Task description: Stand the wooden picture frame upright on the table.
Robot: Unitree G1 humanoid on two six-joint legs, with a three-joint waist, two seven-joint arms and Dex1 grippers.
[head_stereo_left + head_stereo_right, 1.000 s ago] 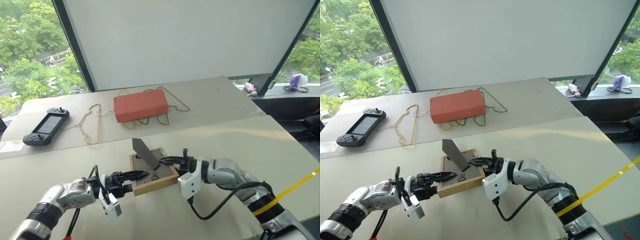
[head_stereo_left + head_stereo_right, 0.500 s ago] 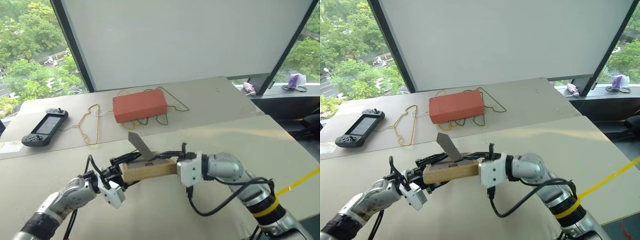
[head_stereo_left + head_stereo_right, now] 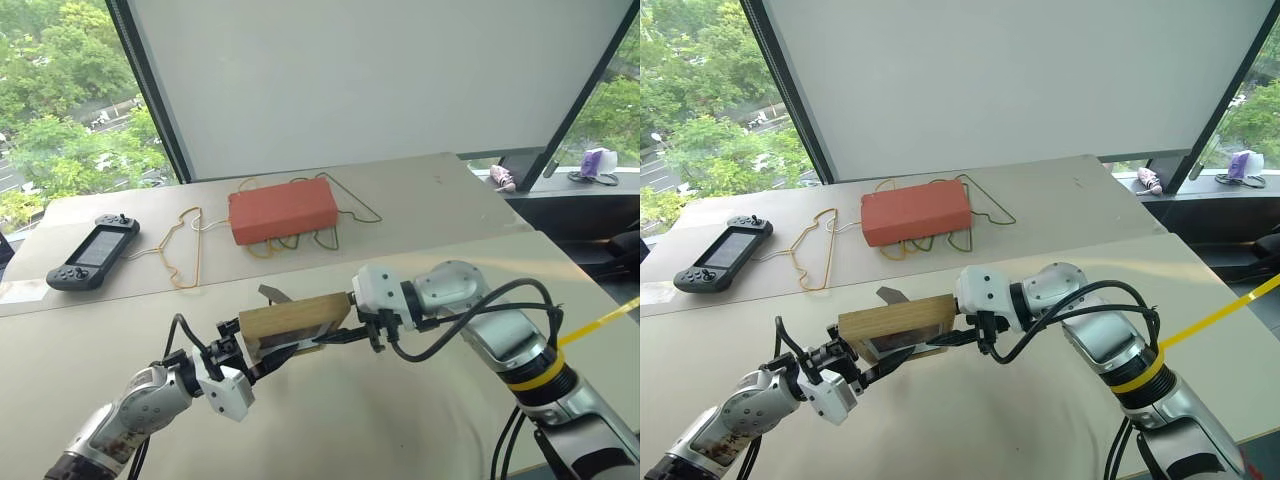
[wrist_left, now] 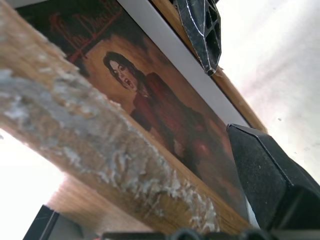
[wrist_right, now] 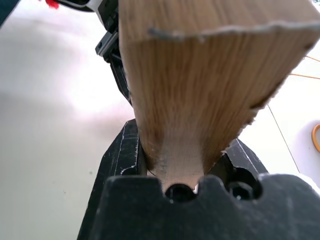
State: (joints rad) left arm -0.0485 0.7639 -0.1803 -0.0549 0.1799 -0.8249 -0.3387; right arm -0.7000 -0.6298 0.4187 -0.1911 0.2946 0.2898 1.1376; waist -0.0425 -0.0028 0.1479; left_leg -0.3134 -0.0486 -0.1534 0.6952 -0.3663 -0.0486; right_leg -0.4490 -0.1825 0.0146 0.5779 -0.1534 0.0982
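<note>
Right gripper [image 3: 352,337] is clamped on the right end of the small light-wood picture frame [image 3: 293,320], with a black finger pressed to each side of the wood in the right wrist view, so that one's definitely got hold of it. Left gripper [image 3: 262,362] sits at the frame's lower left with its two black fingers spread fairly wide; one finger [image 4: 272,175] rests at the frame's edge in the left wrist view, but honestly I can't tell if it's gripping or just touching. That same view looks straight at the frame's front, a dark portrait painting of a figure in red. From the head cameras the frame is up off the big beige-white table [image 3: 420,400], near the middle of the near side, tipped so its top wooden edge faces the camera, and the grey fold-out stand [image 3: 275,294] pokes out behind it. Further out, on the far part of the table, there's an orange-red brick-shaped box [image 3: 281,209] lying on yellow and green clothes hangers, and off to the far left a black handheld game console [image 3: 92,252] lies flat.
</note>
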